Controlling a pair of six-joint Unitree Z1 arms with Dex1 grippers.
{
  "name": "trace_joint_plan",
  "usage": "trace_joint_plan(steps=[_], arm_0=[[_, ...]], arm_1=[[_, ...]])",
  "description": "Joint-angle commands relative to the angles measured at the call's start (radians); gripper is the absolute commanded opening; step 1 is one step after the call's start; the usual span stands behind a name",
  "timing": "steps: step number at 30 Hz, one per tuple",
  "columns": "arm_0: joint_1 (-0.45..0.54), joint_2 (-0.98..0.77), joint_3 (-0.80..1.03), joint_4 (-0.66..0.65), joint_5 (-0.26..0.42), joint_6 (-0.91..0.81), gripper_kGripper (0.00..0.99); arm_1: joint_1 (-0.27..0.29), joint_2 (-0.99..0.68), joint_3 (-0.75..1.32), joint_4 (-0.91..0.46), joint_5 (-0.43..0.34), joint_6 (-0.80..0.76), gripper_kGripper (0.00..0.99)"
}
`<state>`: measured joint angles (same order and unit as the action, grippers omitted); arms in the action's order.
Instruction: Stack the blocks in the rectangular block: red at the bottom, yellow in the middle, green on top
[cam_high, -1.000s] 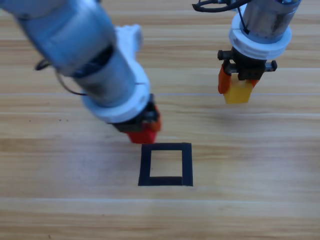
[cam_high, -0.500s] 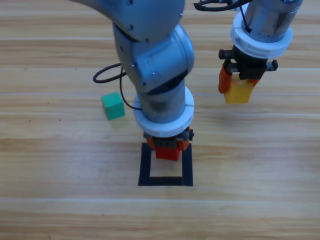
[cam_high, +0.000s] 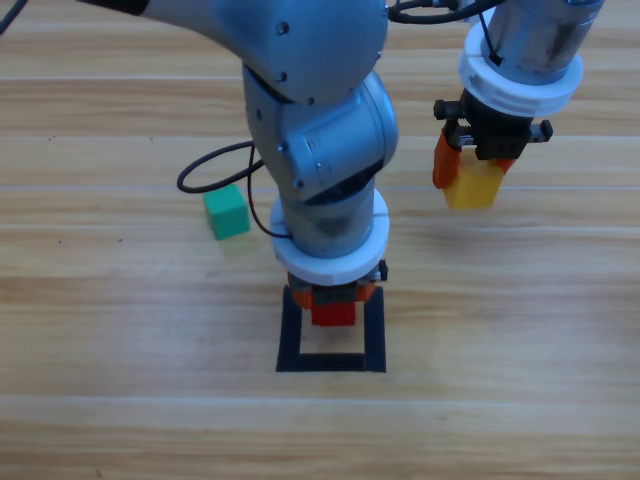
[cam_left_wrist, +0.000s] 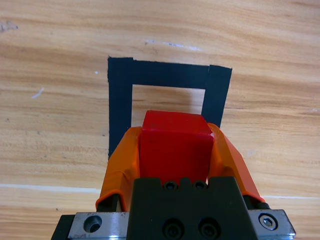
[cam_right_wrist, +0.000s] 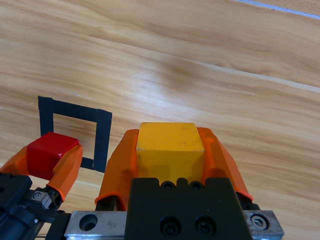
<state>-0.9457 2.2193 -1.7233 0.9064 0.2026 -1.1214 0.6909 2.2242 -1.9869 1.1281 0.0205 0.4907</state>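
My left gripper (cam_high: 333, 305) is shut on the red cube (cam_high: 333, 312) and holds it over the far part of the black tape square (cam_high: 331, 362). In the left wrist view the red cube (cam_left_wrist: 175, 145) sits between the orange jaws, with the tape square (cam_left_wrist: 120, 95) just ahead. Up at the right, my right gripper (cam_high: 475, 178) is shut on the yellow cube (cam_high: 474, 186) and hangs above the table. The right wrist view shows that yellow cube (cam_right_wrist: 170, 147) in its jaws and the red cube (cam_right_wrist: 50, 152) farther off. The green cube (cam_high: 226, 212) lies on the table left of the left arm.
The left arm's big grey body (cam_high: 320, 130) stands over the middle of the table and hides the wood behind the square. A black cable (cam_high: 210, 165) loops beside it near the green cube.
The left arm swung from the left to above the tape square with the red cube, which uncovered the green cube. Since half a second ago it has barely shifted. The right arm held still.
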Motion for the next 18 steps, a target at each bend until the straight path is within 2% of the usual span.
trace_joint_plan(steps=[1, 18], arm_0=[[-0.053, 0.034, 0.001, 0.011, 0.011, -0.034, 0.000], [-0.058, 0.048, 0.034, 0.002, 0.041, -0.029, 0.000]], arm_1=[[-0.031, 0.008, -0.004, 0.015, 0.012, -0.003, 0.000], [-0.037, 0.012, -0.012, 0.015, 0.013, -0.014, 0.000]])
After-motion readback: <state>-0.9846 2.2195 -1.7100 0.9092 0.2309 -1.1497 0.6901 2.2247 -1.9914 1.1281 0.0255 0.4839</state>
